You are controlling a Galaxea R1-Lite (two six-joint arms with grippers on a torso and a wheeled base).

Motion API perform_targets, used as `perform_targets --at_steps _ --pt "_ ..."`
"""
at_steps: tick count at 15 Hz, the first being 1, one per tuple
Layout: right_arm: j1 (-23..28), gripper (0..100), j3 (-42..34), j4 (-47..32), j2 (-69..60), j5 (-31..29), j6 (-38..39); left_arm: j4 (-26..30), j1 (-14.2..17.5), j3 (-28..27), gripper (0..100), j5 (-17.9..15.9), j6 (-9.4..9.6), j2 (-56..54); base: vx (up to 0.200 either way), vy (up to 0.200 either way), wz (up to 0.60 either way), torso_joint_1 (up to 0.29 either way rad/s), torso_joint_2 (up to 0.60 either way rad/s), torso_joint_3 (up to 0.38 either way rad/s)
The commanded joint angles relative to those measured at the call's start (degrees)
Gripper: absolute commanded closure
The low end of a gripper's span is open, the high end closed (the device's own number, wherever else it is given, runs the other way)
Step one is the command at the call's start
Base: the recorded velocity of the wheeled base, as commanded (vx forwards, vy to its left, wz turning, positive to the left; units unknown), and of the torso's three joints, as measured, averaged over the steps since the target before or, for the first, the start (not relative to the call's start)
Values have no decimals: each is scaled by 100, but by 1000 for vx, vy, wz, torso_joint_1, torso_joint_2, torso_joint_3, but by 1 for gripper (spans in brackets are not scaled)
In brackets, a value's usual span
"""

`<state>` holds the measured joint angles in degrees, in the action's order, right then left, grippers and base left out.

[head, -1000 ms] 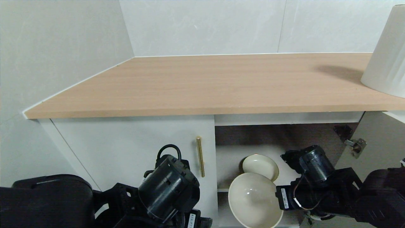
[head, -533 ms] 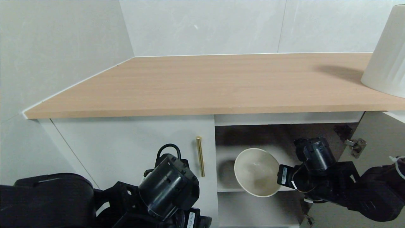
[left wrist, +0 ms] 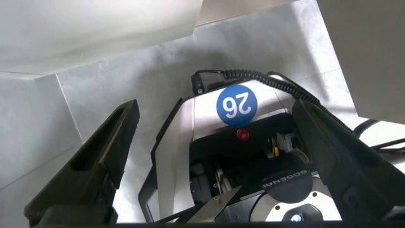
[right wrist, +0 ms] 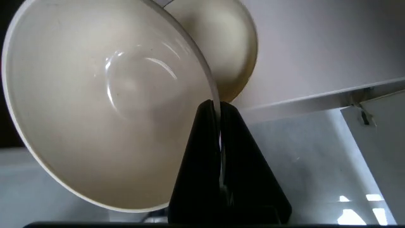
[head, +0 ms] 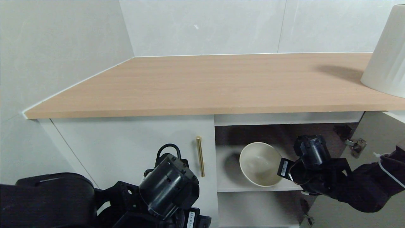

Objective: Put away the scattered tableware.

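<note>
Wooden countertop against pale wall; white lampshade at its right end; brass handle on closed door

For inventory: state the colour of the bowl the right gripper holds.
Plain cream-white bowl; best seen in the right wrist view.

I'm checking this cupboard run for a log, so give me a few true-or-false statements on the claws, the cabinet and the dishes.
1. The right claw grips the large cream bowl by its rim. True.
2. The white left cabinet door with the brass bar handle stands open. False: it is shut.
3. The left claw holds a spoon. False: it is open and empty.
4. A smaller cream dish lies on the white shelf beyond the bowl. True.
</note>
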<state>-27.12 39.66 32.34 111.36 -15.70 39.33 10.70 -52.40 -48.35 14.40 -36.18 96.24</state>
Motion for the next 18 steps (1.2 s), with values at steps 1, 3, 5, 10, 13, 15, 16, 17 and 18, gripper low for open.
perform_targets --at_steps 1,3,5,10,13,15,16,17,18 --pt "102 100 183 0 298 -65 22 2 1 1 0 2 -3 17 0 0 0 0 0 0" --pt "208 100 323 0 509 -73 49 2 1 1 0 2 -3 17 0 0 0 0 0 0" --pt "234 100 376 0 571 -82 84 2 1 1 0 2 -3 26 0 0 0 0 0 0" --pt "348 100 455 325 905 -249 145 2 1 1 0 2 -3 35 0 0 0 0 0 0" --pt "348 100 499 334 993 -276 145 2 1 1 0 2 -3 35 0 0 0 0 0 0" --pt "348 100 534 369 1046 -276 145 2 1 1 0 2 -3 35 0 0 0 0 0 0" --pt "348 100 534 369 1054 -276 137 2 1 1 0 2 -3 35 0 0 0 0 0 0" --pt "348 100 534 369 1063 -276 137 2 1 1 0 2 -3 35 0 0 0 0 0 0" --pt "348 100 552 369 1089 -276 137 2 1 1 0 2 -3 26 0 0 0 0 0 0"
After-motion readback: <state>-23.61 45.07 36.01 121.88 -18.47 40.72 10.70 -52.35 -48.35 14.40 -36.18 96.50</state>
